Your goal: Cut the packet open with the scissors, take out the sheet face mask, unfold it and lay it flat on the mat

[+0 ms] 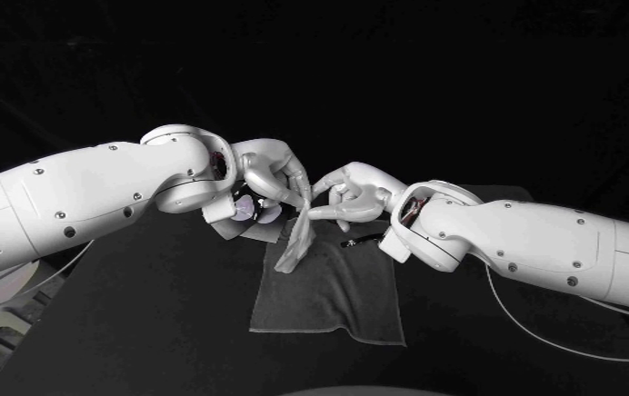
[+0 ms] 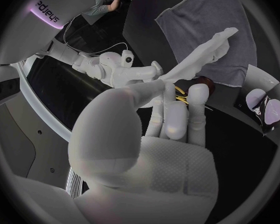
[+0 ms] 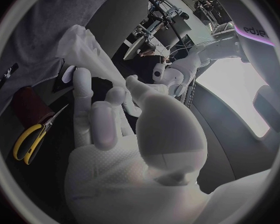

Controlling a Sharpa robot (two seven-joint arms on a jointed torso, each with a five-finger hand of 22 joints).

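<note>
Above the far edge of the grey mat (image 1: 334, 301), the left hand held the sheet face mask (image 1: 296, 237) up in the air. The left hand (image 1: 269, 176) pinched its top end between thumb and fingers. The right hand (image 1: 352, 194), just beside it, had its fingers part open at the same upper edge. The mask hung down crumpled and still partly folded, its lower end reaching the mat's far left part. The packet (image 1: 252, 212) lay just off the mat's far left corner, under the left hand. The yellow-handled scissors (image 3: 29, 140) lay on the table near the mat.
</note>
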